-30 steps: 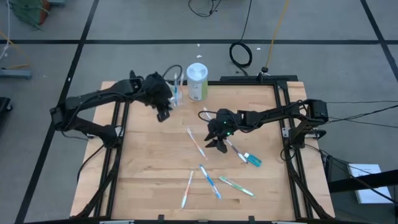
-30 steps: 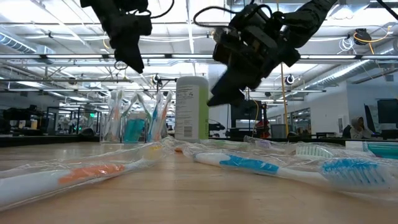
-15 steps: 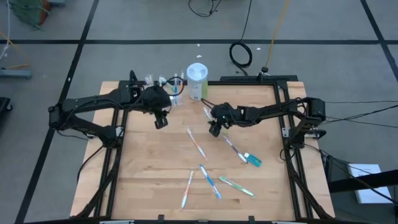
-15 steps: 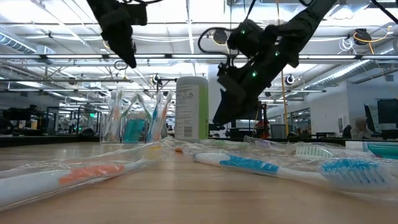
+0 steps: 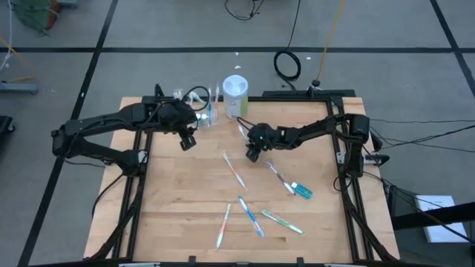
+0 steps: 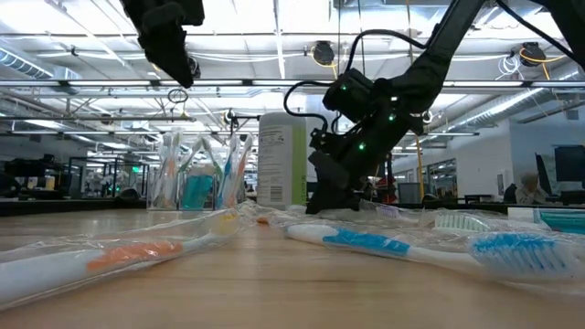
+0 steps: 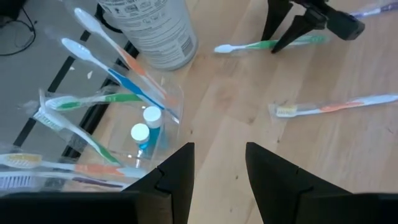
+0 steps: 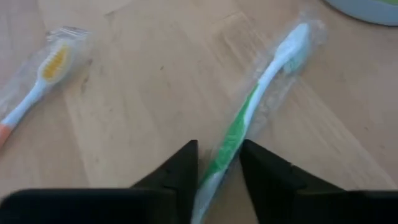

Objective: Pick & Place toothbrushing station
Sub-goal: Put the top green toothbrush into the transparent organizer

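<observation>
Green toothbrush [image 8: 249,118] in clear wrap between right gripper [image 8: 217,165] fingers, narrowly spread, left gripper [image 7: 219,171] spread, cup [image 7: 134,118] at its 10 o'clock

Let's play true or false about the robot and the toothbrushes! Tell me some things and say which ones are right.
1. The right gripper has its fingers on either side of a green toothbrush. True.
2. The green toothbrush is standing in the clear cup. False: it lies flat on the table, in a clear wrapper.
3. The left gripper is holding a toothbrush. False: its fingers are open and hold nothing.
4. The clear cup already has several toothbrushes in it. True.
5. The white bottle lies tipped over in the middle of the table. False: it stands upright at the far edge, beside the cup.
</observation>
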Action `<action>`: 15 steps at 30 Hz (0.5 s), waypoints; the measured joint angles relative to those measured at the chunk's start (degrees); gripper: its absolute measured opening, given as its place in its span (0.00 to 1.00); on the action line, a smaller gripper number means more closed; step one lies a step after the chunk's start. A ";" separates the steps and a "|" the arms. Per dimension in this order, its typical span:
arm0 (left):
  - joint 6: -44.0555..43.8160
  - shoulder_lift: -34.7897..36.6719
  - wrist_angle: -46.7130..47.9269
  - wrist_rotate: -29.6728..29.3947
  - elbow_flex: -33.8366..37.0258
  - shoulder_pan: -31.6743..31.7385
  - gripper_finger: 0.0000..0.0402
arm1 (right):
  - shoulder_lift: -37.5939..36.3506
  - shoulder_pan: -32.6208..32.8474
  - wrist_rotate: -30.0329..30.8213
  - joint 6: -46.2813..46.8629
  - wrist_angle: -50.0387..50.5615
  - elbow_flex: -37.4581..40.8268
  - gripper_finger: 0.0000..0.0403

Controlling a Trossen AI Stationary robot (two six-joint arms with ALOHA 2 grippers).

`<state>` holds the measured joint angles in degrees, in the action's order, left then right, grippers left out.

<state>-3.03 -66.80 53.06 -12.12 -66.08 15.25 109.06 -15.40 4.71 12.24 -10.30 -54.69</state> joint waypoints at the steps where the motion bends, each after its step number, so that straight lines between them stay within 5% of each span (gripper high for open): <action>1: -0.11 -0.34 -0.02 0.00 0.00 -0.05 0.37 | -0.27 -0.01 -0.07 -0.07 0.03 0.05 0.23; 6: -1.61 -1.38 -1.22 0.06 1.44 -1.21 0.37 | -0.24 0.62 -3.08 -1.70 -4.48 0.25 0.03; 15: -3.90 0.52 -4.73 0.04 3.57 -6.17 0.37 | -2.60 3.54 -17.31 -2.52 -19.30 0.32 0.02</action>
<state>-6.92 -66.29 48.32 -12.08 -62.51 9.07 106.46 -11.86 -12.60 9.72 -29.60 -54.37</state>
